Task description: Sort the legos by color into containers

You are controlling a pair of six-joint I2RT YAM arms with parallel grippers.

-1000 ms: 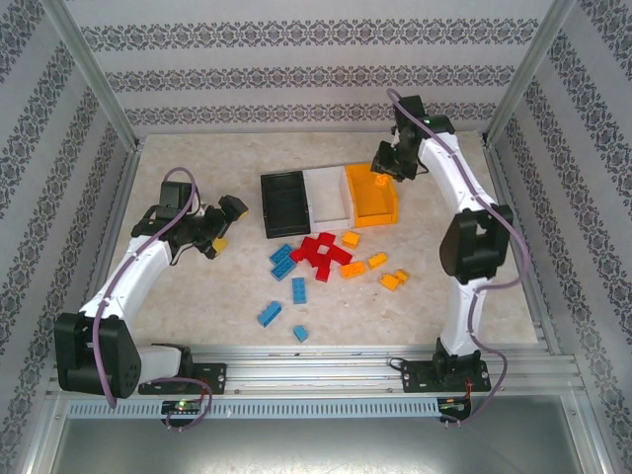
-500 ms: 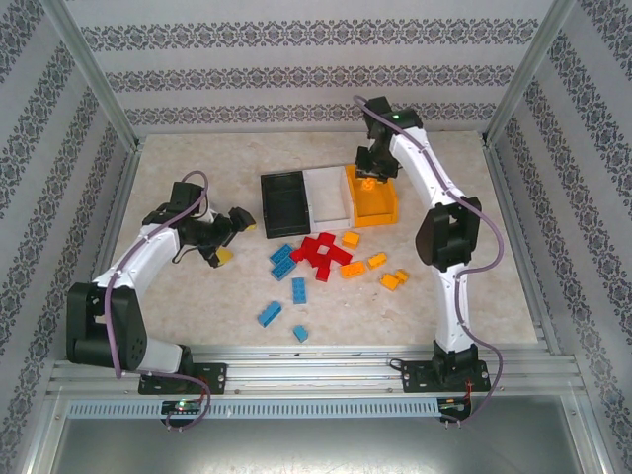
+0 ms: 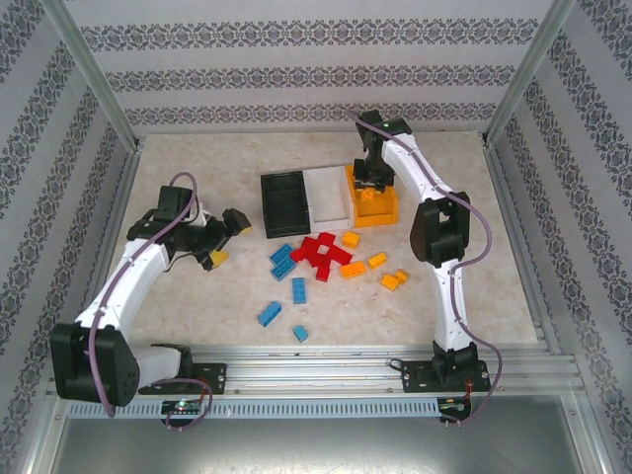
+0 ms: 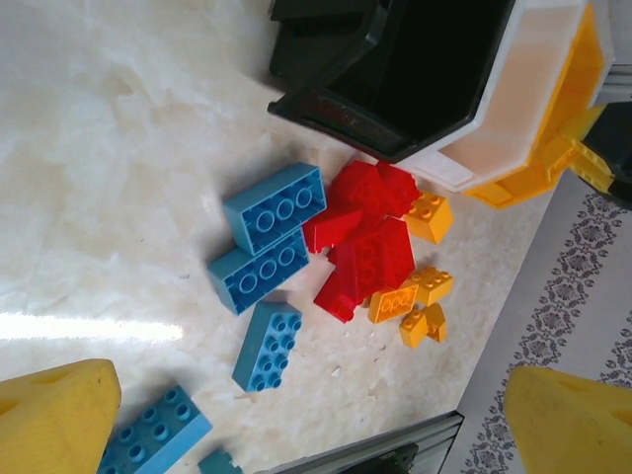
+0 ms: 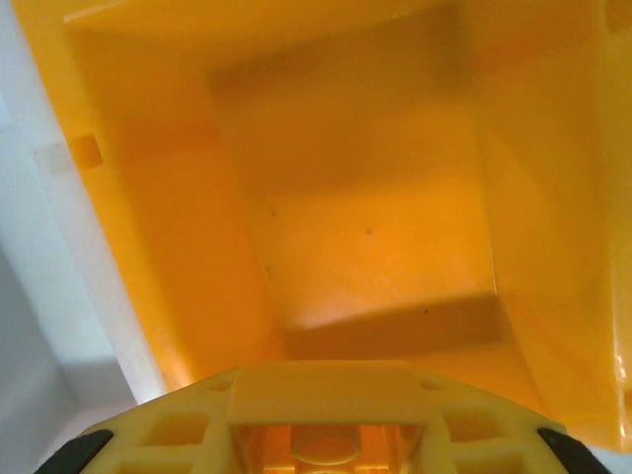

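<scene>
The legos lie in a loose group in front of the containers: a red pile (image 3: 321, 252) (image 4: 365, 247), blue bricks (image 3: 283, 259) (image 4: 275, 202) and orange-yellow bricks (image 3: 377, 260) (image 4: 415, 301). A black bin (image 3: 263, 205), a white bin (image 3: 329, 193) and an orange-yellow bin (image 3: 375, 219) stand side by side. My right gripper (image 3: 370, 188) (image 5: 321, 456) hangs over the orange-yellow bin, shut on an orange-yellow brick (image 5: 321, 415). My left gripper (image 3: 225, 235) (image 4: 311, 425) is open and empty, left of the pile.
Two blue bricks (image 3: 270, 314) (image 3: 300, 334) lie apart toward the near rail (image 3: 316, 370). Metal frame posts and patterned walls close in the table on three sides. Bare tabletop lies to the left of the black bin and to the right of the orange-yellow one.
My right gripper has carried the orange-yellow brick leftward and lowered it over the orange-yellow bin. The left arm has shifted only slightly, its gripper still open.
</scene>
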